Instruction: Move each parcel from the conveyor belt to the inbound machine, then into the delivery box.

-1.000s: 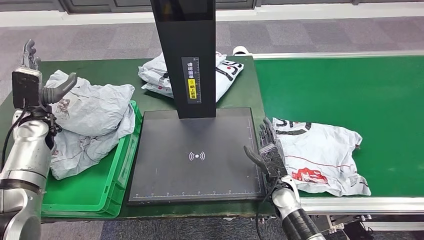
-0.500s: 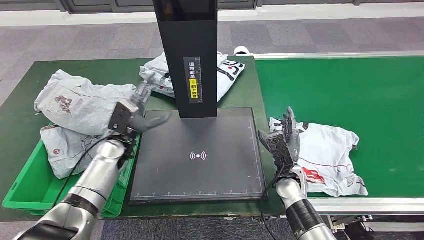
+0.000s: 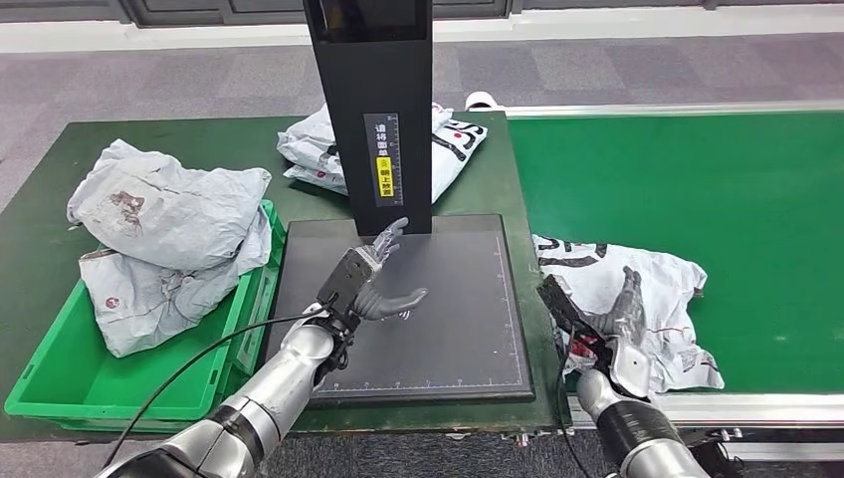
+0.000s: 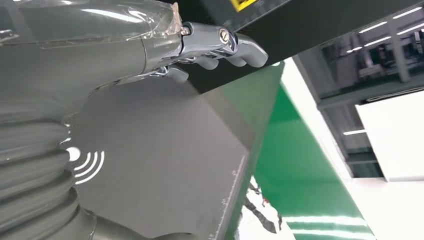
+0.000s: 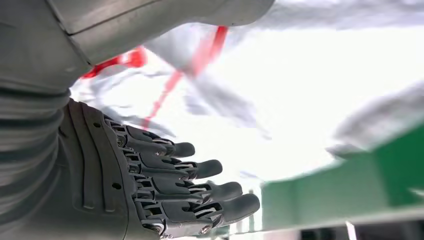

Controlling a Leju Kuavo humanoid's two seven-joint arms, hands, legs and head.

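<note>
- The crumpled white plastic parcel with black and red print (image 3: 637, 299) lies on the smooth green conveyor belt (image 3: 697, 169), just right of the flat black scanner plate of the inbound machine (image 3: 448, 309); its film is wrinkled and slack.
- The scanner plate is matte, square, edged with fine white ruler marks, with a white wireless symbol near its middle; a tall black rectangular column (image 3: 370, 110) rises from its far edge, bearing a grey label and a yellow sticker.
- Left of the plate, a shallow bright green plastic delivery box (image 3: 60, 393) holds two creased grey-white plastic bags (image 3: 164, 249), piled above its rim.
- Behind the column, another white printed bag (image 3: 453, 144) rests on the dark green table (image 3: 229, 139).
- The right hand (image 3: 607, 319) is moving quickly over the parcel's near part beside the plate, dark fingers (image 5: 200, 192) slightly curled and apart, grasping nothing I can make out.
- The left hand (image 3: 373, 284) hovers above the plate's middle, fingers spread, thumb out, empty.
- Half a second ago the left hand was at the plate's left edge by the box; it has swung in over the plate. The right hand has moved from the plate's right edge over the parcel.
</note>
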